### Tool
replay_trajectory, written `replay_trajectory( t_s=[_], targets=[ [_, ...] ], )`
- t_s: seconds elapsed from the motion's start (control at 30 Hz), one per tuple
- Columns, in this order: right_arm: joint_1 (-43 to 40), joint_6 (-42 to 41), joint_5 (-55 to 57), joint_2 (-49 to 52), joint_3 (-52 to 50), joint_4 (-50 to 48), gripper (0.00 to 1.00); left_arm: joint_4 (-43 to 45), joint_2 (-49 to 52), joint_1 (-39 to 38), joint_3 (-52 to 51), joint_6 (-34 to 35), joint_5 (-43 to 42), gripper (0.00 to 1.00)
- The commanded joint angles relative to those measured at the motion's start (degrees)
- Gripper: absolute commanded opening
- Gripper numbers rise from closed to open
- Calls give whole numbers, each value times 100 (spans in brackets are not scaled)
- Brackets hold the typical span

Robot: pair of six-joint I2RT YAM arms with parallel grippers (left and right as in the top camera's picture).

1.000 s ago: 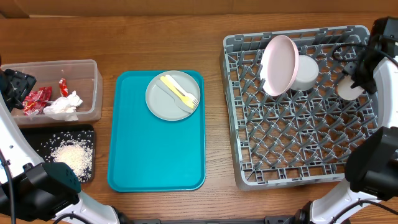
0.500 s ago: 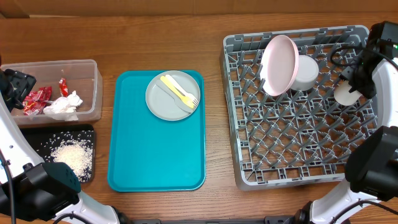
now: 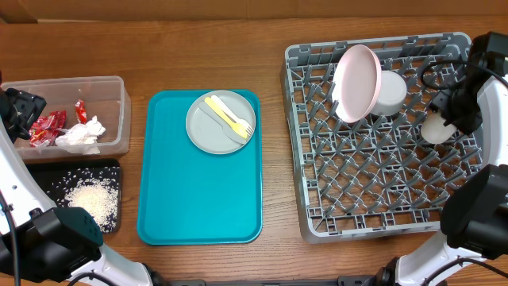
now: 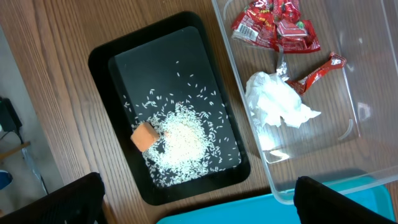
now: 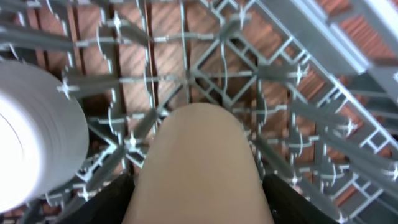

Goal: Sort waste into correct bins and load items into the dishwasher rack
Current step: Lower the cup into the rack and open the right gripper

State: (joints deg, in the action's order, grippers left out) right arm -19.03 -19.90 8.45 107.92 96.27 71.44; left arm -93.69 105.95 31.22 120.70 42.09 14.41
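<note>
A: What is seen at 9 o'clock?

B: The wrappers [image 3: 49, 125] and the napkin [image 3: 79, 133] are found in the tub [image 3: 119, 91]. The rice [image 4: 180, 140] and the cube [image 4: 144, 135] are found in the black tray [image 4: 155, 56] at 8 o'clock. The left gripper [image 4: 196, 186] is held above them, spread fully, with nothing in it. Nothing there has been moved in the last second.

A: So the waste can be taken as sorted. And the middle?

B: The grey plate [image 3: 208, 131] is left at the 12 o'clock end of the teal tray [image 3: 198, 199], with the fork [image 3: 242, 123] and spoon [image 3: 214, 106] laid on it. None of it has been touched.

A: What has been changed, then?

B: Only the cup [image 3: 432, 129]. It is gripped by the right gripper [image 5: 198, 186], whose jaws are closed partway around it. It has been carried a little toward 7 o'clock, in from the 3 o'clock rim of the rack [image 3: 298, 159]. The pink plate [image 3: 355, 83] and white bowl [image 3: 390, 94] are already stood at the rack's 12 o'clock side.

A: What is meant by that for the task?

B: The cup is probably being set down among the pegs; whether they are touched yet cannot be told. After release, the grey plate, fork and spoon would remain to be loaded.
</note>
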Motion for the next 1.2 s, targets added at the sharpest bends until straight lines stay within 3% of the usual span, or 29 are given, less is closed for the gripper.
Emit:
replay_trajectory(
  t_s=[0.0,0.03,0.07,0.1,0.43,0.7,0.77,0.83,0.93,1.03,1.17],
  targets=[
    [31,-66,-579,205,-214,83,61,-13,-107,-22,63,122,101,100],
    [31,-66,-579,205,-214,92,66,-11,-107,-22,63,122,101,100],
    [31,-63,-577,205,-214,87,90,-13,-107,-22,63,122,101,100],
    [31,-63,-575,205,-212,70,93,-13,-107,-22,63,122,101,100],
    [31,-63,-557,203,-48,-13,97,-11,-107,-22,63,122,101,100],
    [111,-85,-564,-101,424,439,87,-13,-107,-22,63,122,101,100],
    [192,-74,-575,-304,463,636,78,-13,-107,-22,63,122,101,100],
    [289,24,-577,-411,463,890,47,-11,-107,-22,63,122,101,100],
    [400,46,-577,-407,304,1252,16,-11,-107,-22,63,122,101,100],
    [424,46,-575,-398,-42,1163,6,-13,-107,-22,63,122,101,100],
    [352,-7,-577,-398,-643,590,6,-11,-107,-22,63,122,101,100]
  ],
)
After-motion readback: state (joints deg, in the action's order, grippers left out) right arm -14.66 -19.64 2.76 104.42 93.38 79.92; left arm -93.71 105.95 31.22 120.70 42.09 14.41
